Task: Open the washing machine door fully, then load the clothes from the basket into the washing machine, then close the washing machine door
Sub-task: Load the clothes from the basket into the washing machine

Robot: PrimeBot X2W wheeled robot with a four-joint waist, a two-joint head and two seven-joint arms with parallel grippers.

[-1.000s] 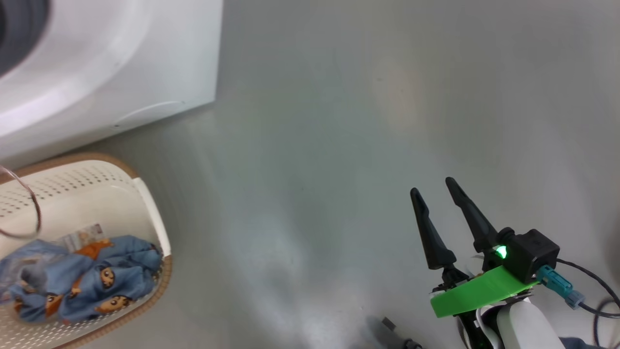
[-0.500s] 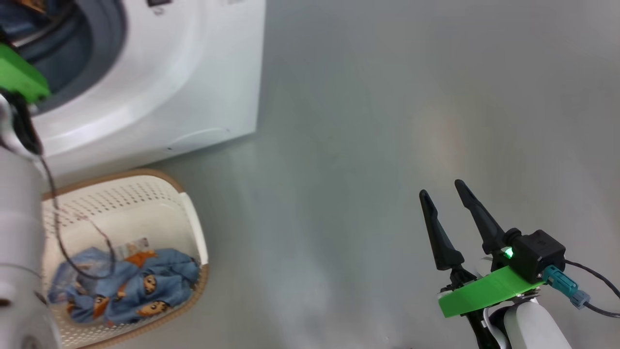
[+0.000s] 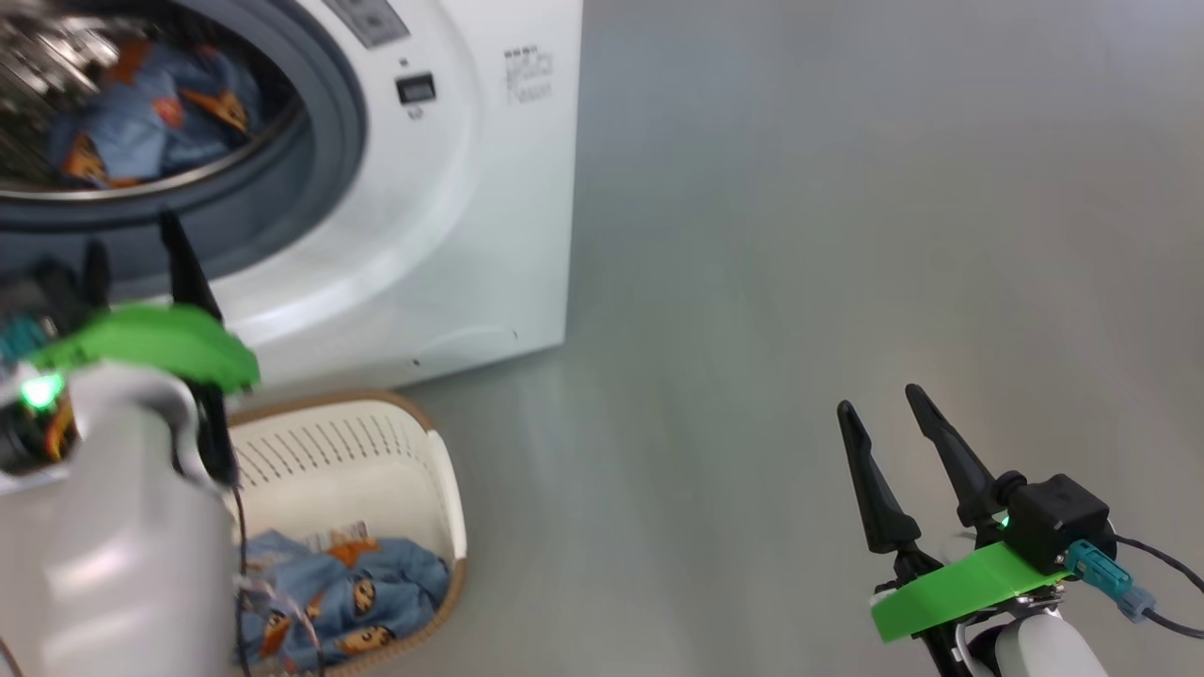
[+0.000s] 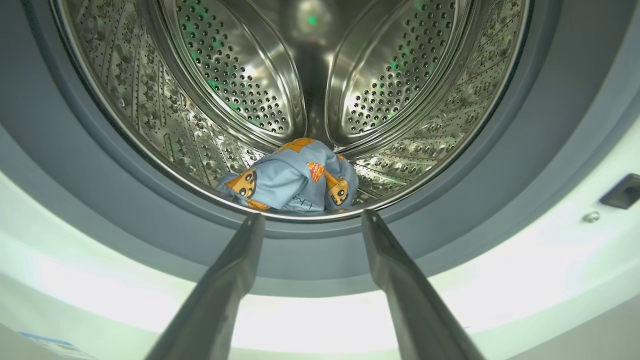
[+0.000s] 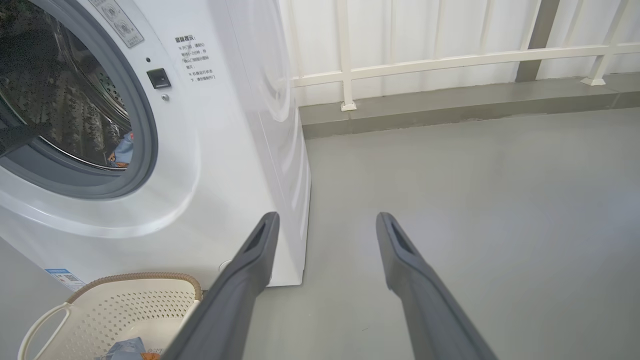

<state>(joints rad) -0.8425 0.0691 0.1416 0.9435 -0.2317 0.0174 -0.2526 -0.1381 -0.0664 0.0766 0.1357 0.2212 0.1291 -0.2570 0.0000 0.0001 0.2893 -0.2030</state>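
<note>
1. At the left of the head view, the big white boxy front-loading washing machine (image 3: pixel 470 235) is seen standing on the smooth grey floor (image 3: pixel 800 235), and its round opening is uncovered.
2. Around this opening a grey rubber gasket (image 4: pixel 65 165) is fitted, and behind it the shiny perforated steel drum (image 4: pixel 240 75) is visible.
3. One light blue fabric garment (image 4: pixel 292 177), printed with orange-brown cartoon figures, is laid at the bottom of the drum, near its front edge.
4. The left hand (image 4: pixel 312 218), with its two long dark fingers, is held just in front of the opening and is pointed into the drum. Its fingers are spread apart and nothing is grasped between them.
5. The garment is not touched by this hand.
6. Just in front of the washing machine, a small cream-white perforated plastic basket (image 3: pixel 442 470) with a brown woven-look rim is placed on the floor.
7. More clothes (image 3: pixel 376 583) of the same blue print are left inside the basket, beside a paper label (image 3: pixel 343 536).
8. The left part of the basket is hidden in the head view by the pale left forearm (image 3: pixel 113 545).
9. The right hand (image 3: pixel 879 400) is kept well apart from the washing machine and the basket, above bare floor. It is released, and nothing is held in it.
10. From the right wrist view, a white railing (image 5: pixel 450 60) is seen beyond the floor, and a blue energy sticker (image 5: pixel 62 275) is found low on the machine front, near the basket.
</note>
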